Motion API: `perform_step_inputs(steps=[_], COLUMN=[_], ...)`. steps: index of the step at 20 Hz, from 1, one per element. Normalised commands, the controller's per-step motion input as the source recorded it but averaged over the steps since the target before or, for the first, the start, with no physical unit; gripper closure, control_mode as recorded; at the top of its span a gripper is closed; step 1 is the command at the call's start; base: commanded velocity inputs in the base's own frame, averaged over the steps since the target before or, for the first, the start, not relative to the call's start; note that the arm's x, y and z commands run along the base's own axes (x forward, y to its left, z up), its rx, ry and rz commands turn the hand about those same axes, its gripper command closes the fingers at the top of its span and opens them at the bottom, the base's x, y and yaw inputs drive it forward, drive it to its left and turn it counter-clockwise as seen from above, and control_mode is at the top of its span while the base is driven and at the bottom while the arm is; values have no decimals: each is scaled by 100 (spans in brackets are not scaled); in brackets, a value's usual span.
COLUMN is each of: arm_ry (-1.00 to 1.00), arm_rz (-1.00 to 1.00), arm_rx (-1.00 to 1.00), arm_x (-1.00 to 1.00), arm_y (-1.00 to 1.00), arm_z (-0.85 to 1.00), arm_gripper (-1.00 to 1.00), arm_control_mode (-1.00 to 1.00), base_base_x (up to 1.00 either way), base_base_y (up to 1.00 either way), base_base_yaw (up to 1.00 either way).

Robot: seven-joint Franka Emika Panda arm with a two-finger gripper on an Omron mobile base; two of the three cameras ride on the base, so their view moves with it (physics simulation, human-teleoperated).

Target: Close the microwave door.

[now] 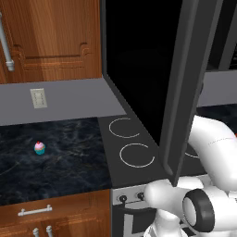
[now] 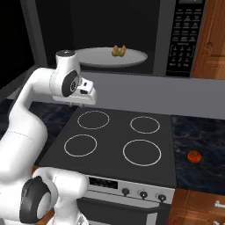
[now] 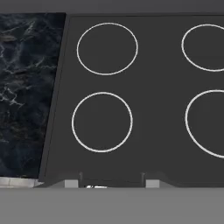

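The microwave (image 2: pixel 182 37) hangs above the stovetop, its dark inside showing a grey turntable plate (image 2: pixel 99 58) with a small food item (image 2: pixel 118 50) on it. The microwave door (image 1: pixel 139 60) stands swung wide open on the left, black-faced with a grey frame edge (image 1: pixel 185 88); it also fills the far left of the right base view (image 2: pixel 11 44). My gripper (image 2: pixel 75 102) hangs below the microwave, to the right of the door, pointing down at the burners. In the hand view the gripper (image 3: pixel 111 183) is open, its fingertips (image 3: pixel 72 183) wide apart with nothing between them.
A black stovetop (image 2: pixel 118 140) with white ring burners lies under the hand. Dark marble counter sits either side, with a small cupcake (image 1: pixel 40 147) on the left and a red tomato (image 2: pixel 194 156) on the right. Wooden cabinets (image 1: pixel 51 37) flank the microwave.
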Motion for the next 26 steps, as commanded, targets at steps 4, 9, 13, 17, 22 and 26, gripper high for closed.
perform_step_inputs(steps=[4, 9, 13, 17, 22, 26], arm_ry=[-14, -48, -56, -39, -36, -48], arm_rz=[-2, -7, -11, -13, -11, -10], arm_rx=[1, 9, 7, 7, 3, 0], arm_x=[-61, -100, -100, -99, -100, -100], arm_y=[4, 1, 0, 0, 2, 4], arm_z=[2, 47, 57, 71, 96, 97], arm_gripper=[-100, -100, -100, -100, -100, -100], arm_control_mode=[-100, -100, -100, -100, -100, -100], base_base_x=[0, 0, 0, 0, 0, 0], base_base_y=[0, 0, 0, 0, 0, 0], base_base_yaw=[0, 0, 0, 0, 0, 0])
